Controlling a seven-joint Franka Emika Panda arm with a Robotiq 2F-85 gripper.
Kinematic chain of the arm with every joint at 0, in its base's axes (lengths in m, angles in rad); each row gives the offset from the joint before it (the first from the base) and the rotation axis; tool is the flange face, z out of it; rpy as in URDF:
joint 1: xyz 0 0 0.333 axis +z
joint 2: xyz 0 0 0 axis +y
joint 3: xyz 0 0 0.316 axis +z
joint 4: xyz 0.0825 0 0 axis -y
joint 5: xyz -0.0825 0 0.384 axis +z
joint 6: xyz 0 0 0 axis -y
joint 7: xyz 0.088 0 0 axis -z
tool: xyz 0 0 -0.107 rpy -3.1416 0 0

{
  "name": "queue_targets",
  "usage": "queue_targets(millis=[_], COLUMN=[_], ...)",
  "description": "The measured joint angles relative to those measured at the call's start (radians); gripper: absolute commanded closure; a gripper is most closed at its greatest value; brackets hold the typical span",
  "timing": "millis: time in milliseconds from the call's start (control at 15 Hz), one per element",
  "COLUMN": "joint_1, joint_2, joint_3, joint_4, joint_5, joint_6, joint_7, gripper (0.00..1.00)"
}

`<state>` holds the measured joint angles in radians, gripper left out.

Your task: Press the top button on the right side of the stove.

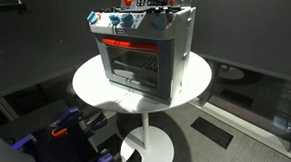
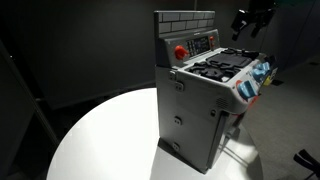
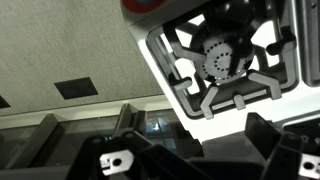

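Stove (image 1: 144,56) sits square on the round white table (image 1: 86,86), glass door facing out in an exterior view, and the arm is up high and off it. The gripper (image 2: 250,18) hangs in the air at the right rear of the stove, away from the front knobs (image 2: 256,78), close to the brick-patterned back panel (image 2: 186,22) where the controls live. No contact yet, so I judge the press hasn't begun.

Looking through the wrist camera, the black burner grate (image 3: 225,60) fills the upper right, and the two fingers (image 3: 112,160) show low in the picture, set wide apart with nothing between them, so the jaws stand spread and empty.

The target should be on the small control strip (image 2: 204,43), just beside the round red button (image 2: 181,51). The individual keys are too small to tell apart from here.

Here's the danger. With the jaws that wide, one fingertip could land on a neighbouring key, or the far finger could clip the red button. The panel faces forward, so a push goes sideways into a light toy, and too much force may slide it across the smooth table or tip it back. Coming in low risks snagging the raised grate.
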<state>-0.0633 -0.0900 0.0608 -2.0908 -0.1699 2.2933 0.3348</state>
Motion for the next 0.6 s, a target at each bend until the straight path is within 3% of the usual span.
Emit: queue_targets(millis=[600], joint_1=[0.042], joint_2=[0.122], joint_3=[-0.005], joint_4=[0.132], joint_5=[0.0], joint_6=[-0.004], joint_7=[0.001], gripper=[0.0])
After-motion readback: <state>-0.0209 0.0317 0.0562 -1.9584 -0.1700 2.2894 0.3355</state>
